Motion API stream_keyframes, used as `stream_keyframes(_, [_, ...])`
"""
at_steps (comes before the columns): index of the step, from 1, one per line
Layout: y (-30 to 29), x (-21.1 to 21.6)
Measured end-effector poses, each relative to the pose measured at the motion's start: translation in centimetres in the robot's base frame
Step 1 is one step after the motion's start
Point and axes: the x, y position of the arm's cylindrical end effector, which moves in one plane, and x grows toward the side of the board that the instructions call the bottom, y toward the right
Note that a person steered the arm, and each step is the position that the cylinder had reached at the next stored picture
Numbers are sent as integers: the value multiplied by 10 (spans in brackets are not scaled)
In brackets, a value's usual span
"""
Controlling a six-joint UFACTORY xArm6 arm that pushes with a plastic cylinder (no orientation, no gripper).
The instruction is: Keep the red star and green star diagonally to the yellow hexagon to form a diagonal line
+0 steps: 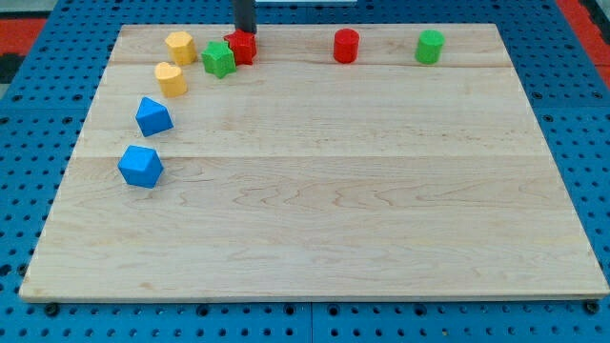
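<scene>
Nearest the view's bottom, on the left side of the wooden board (315,219), lie two blue blocks: a blue block (141,166) lowest, and a second blue block (153,116) just above and slightly right of it, apart from each other. Farther up sits a yellow heart-like block (171,78), and above it, close to the board's top edge, the yellow hexagon (180,47).

The green star (218,59) lies just right of the hexagon, a little lower, with a small gap between them. The red star (241,47) touches the green star's upper right side, so the two stars sit as a pair. Well to the right along the top edge stand a red cylinder (345,46) and a green cylinder (430,46), apart.

The rod comes straight down from the view's top; my tip (245,33) rests at the red star's far edge, touching or nearly so. It has no fingers and holds nothing.
</scene>
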Motion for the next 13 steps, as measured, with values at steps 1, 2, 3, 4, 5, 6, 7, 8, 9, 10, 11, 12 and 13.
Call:
stream_keyframes(1, [-3,17])
stream_keyframes(2, [7,33])
stream_keyframes(3, [29,38])
stream_keyframes(4, [1,10])
stream_keyframes(5, [-47,21])
stream_keyframes(6, [-55,35])
stream_keyframes(7, [-42,53])
stream_keyframes(8, [3,61])
stream_keyframes(9, [64,70])
stream_keyframes(10, [99,92])
stream_keyframes(11, [99,105])
stream_keyframes(12, [99,105])
stream_keyframes(13, [100,105])
